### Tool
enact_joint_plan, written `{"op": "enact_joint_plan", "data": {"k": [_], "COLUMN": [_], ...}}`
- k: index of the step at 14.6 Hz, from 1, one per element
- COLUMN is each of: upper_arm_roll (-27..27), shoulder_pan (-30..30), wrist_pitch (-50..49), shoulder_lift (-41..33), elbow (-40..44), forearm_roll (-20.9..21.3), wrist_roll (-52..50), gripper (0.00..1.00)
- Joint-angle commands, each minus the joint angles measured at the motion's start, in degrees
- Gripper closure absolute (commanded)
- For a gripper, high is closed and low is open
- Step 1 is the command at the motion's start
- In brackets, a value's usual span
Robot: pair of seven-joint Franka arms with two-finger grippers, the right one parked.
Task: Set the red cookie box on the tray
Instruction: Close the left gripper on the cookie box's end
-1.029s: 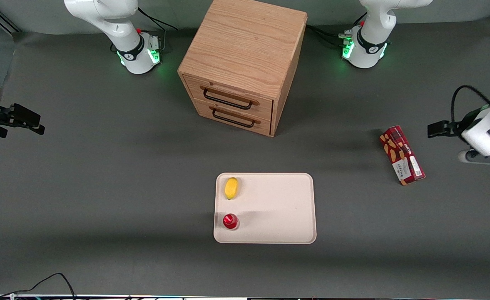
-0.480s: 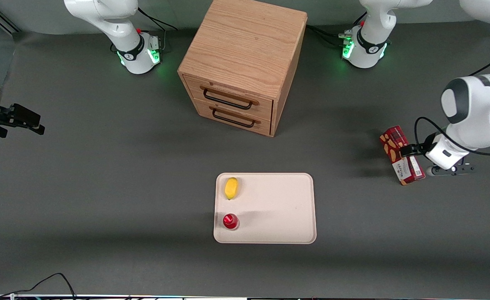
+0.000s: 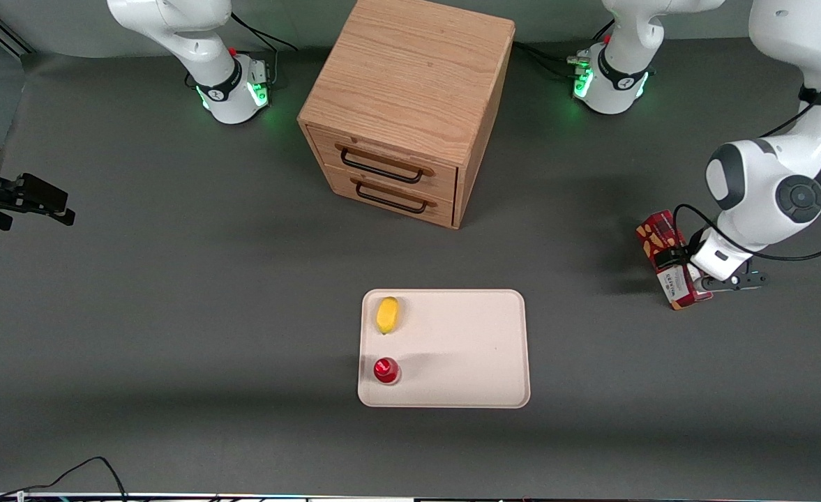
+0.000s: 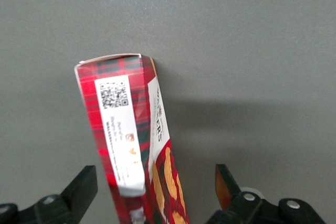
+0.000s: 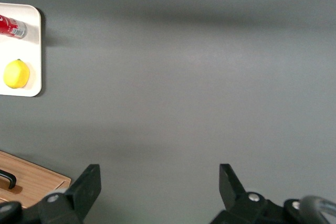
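The red cookie box [image 4: 131,145] lies on the grey table [image 4: 252,40]. The gripper [image 4: 155,190] is above it with its fingers [image 4: 84,184] wide apart, one on each side of the box, and neither finger touches the box.

The red cookie box [image 4: 131,145] bears a QR code on a white label; its lettering cannot be read.

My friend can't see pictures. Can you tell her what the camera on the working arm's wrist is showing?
The open gripper hangs over the red cookie box, one black finger on each side with a gap between each and the box. The box lies on the plain grey table, showing a white label with a square code.
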Motion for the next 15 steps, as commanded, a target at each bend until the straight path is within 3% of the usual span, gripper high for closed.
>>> {"op": "enact_joint_plan", "data": {"k": [1, 2, 3, 4, 11, 15], "upper_arm_roll": [-0.1, 0.0, -0.1, 0.0, -0.1, -0.7], "shoulder_pan": [0.5, 0.6, 0.5, 0.6, 0.0, -1.0], "wrist_pitch": [0.9, 0.9, 0.9, 0.9, -4.3, -24.3], "shoulder_lift": [0.5, 0.7, 1.1, 1.1, -3.7, -9.4], "elbow": [-0.2, -0.2, -0.2, -0.2, 0.5, 10.6], "forearm_roll": [-3.3, -4.3, -4.6, -4.6, -4.6, -3.9], "wrist_roll": [2.5, 3.0, 3.2, 3.3, 4.0, 2.4], "gripper": [0.18, 0.42, 0.75, 0.98, 1.0, 1.0]}}
